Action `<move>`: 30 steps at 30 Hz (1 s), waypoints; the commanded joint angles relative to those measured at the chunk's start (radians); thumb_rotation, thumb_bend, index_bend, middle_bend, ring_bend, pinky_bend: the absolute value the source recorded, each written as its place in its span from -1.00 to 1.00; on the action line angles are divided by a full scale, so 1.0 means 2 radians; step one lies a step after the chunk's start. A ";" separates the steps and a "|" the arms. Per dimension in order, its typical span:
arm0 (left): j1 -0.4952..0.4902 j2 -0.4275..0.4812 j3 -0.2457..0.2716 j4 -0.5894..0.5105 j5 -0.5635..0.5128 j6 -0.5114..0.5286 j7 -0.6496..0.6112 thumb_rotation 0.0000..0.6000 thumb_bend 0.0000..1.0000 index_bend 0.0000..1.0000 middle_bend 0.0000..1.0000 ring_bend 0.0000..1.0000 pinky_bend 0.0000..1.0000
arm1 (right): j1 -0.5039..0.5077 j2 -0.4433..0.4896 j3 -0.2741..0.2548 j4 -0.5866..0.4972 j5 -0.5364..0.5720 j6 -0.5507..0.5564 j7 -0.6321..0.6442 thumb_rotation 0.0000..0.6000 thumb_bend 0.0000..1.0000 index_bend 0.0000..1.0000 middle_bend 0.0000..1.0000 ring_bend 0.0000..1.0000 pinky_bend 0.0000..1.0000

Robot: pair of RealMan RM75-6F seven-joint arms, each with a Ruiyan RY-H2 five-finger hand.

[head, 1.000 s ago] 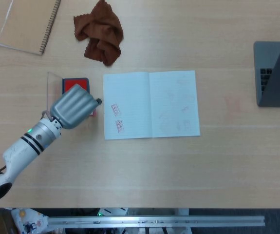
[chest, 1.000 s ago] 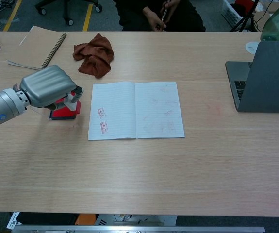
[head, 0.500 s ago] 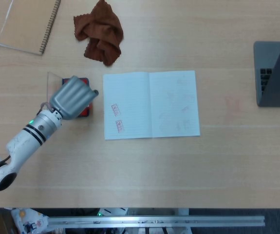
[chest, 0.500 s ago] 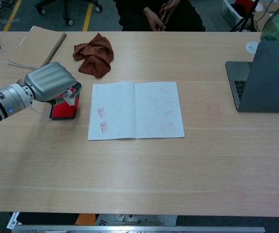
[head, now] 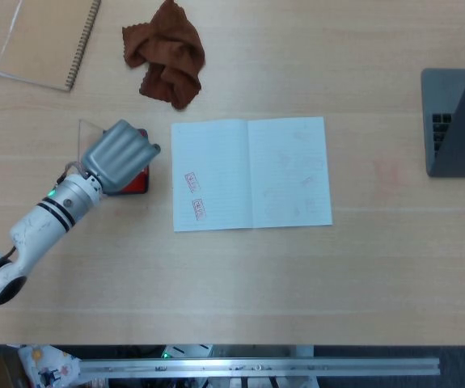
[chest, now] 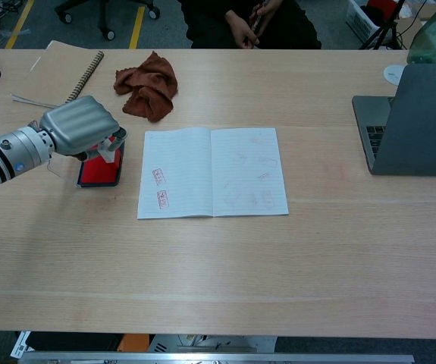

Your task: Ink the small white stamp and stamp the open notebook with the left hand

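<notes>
A: Hovering over the red rectangular ink pad [chest: 98, 171], the grey metal left hand [chest: 79, 127] has its fingers curled down toward it. From the chest view, a small white stamp [chest: 109, 148] shows under the fingertips, its lower end on or just above the red surface.

B: The head view hides that. There the left hand [head: 119, 155] covers most of the red ink pad [head: 134, 182], and only a red strip shows at the right and lower edges. I cannot find the stamp there at all.

A: So the grasp reads as fingers closed round the white stamp, seen from the chest camera alone.

B: The open white lined notebook [head: 251, 173] lies just right of the pad, apart from it. Looking down, two small red stamp marks [head: 195, 194] sit on its left page, one above the other.

A: The chest view shows the same red stamp marks [chest: 159, 186] on the open notebook [chest: 211, 171], plus faint pink traces on the right page.

B: Farther back lie a crumpled brown cloth [head: 166, 52] and a tan spiral-bound notebook [head: 48, 39]. A grey laptop [chest: 409, 125] stands at the right edge.

A: The right hand appears in neither view.
</notes>
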 commanded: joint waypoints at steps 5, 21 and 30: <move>-0.004 0.006 0.005 0.005 0.007 0.002 -0.007 1.00 -0.35 0.20 1.00 1.00 1.00 | 0.000 0.001 0.001 -0.003 0.000 0.000 -0.002 1.00 -0.30 -0.36 -0.25 -0.63 -0.48; -0.006 0.001 0.022 0.037 0.026 0.004 -0.032 1.00 -0.35 0.21 1.00 1.00 1.00 | 0.001 0.002 0.001 -0.009 0.001 -0.003 -0.010 1.00 -0.30 -0.36 -0.25 -0.63 -0.48; -0.008 -0.005 0.030 0.050 0.031 -0.001 -0.036 1.00 -0.35 0.22 1.00 1.00 1.00 | 0.000 0.002 0.002 -0.011 0.002 -0.003 -0.012 1.00 -0.30 -0.36 -0.25 -0.63 -0.48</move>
